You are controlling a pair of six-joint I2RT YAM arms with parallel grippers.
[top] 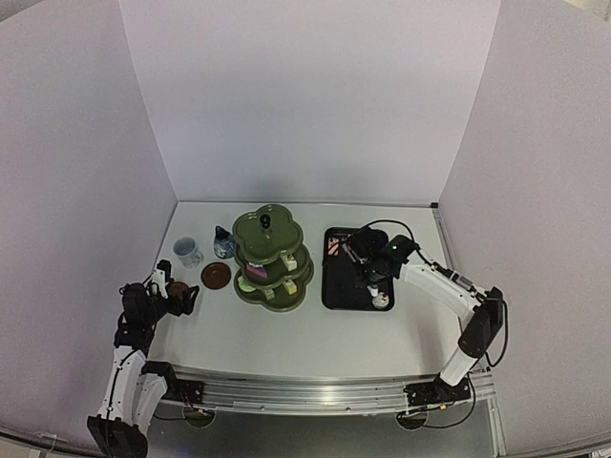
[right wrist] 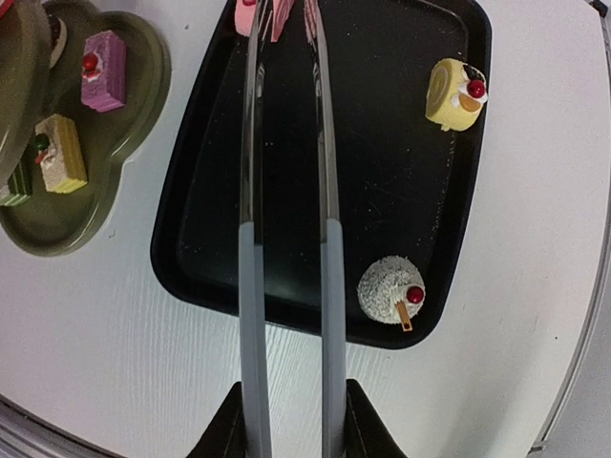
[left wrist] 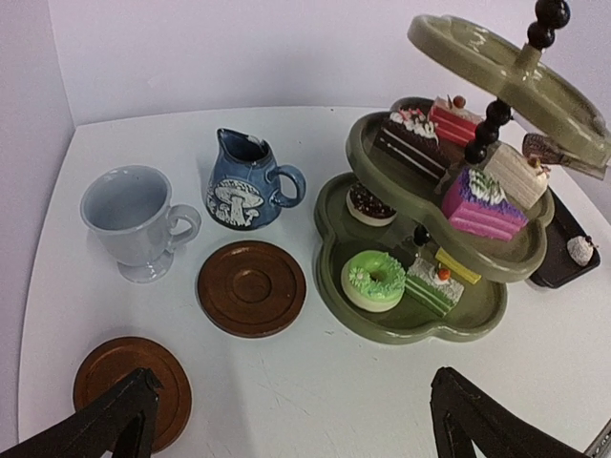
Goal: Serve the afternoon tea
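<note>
Left tool spread wide, lower frame, near smooth brown round coaster; right tool clamps slim polished metal tongs.

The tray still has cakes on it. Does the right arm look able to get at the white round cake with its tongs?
Probably yes: the white round cake lies uncovered on the black tray beside the tongs, whose tips are apart and empty.

No words, numbers, labels or brand marks can be read in any view. The only marking is a raised white mushroom picture, without lettering, on the small blue ceramic jug, ahead of the left gripper.
</note>
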